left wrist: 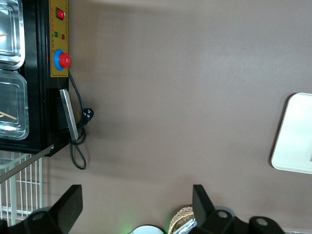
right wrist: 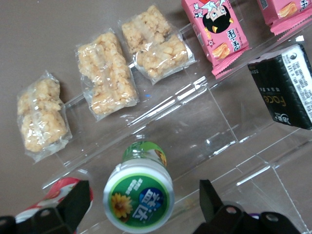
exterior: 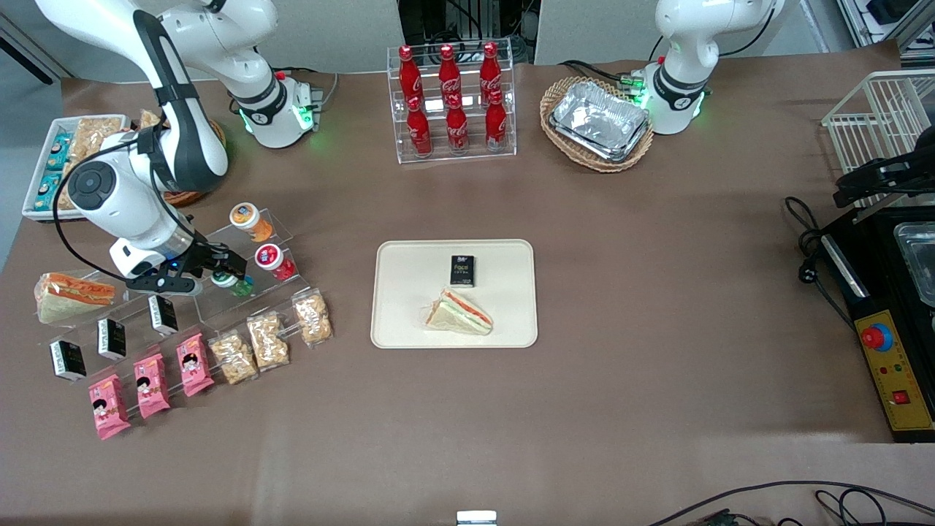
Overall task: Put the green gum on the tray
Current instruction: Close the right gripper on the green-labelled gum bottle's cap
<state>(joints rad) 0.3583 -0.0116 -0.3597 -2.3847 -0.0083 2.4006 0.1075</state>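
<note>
**End effector at the green gum on the acrylic step rack**

My end effector [exterior: 219, 276] is at the clear acrylic step rack [exterior: 241, 256] toward my end of the desk [exterior: 657, 292]. Its fingers [right wrist: 209, 197] are spread wide, one on each side of the green gum [right wrist: 139, 197], with a visible gap to the bottle on both sides; nothing is gripped. The gum lies tilted on the rack's clear step, its round green-labelled lid facing my wrist camera.

Just beside the gum sits the red-lidded bottle [exterior: 274, 261], and farther from the front camera the orange-lidded bottle [exterior: 248, 219], both on the same rack. Three clear bags of puffed-rice snacks [right wrist: 105, 73] lie nearer the front camera than the gum, with pink snack packets [exterior: 150, 383] and small black cartons [exterior: 111, 338] alongside.

The cream tray [exterior: 409, 321] lies mid-desk, well apart from the gum. On it: a black carton [exterior: 462, 270] and a wrapped triangular sandwich [exterior: 460, 313].
</note>
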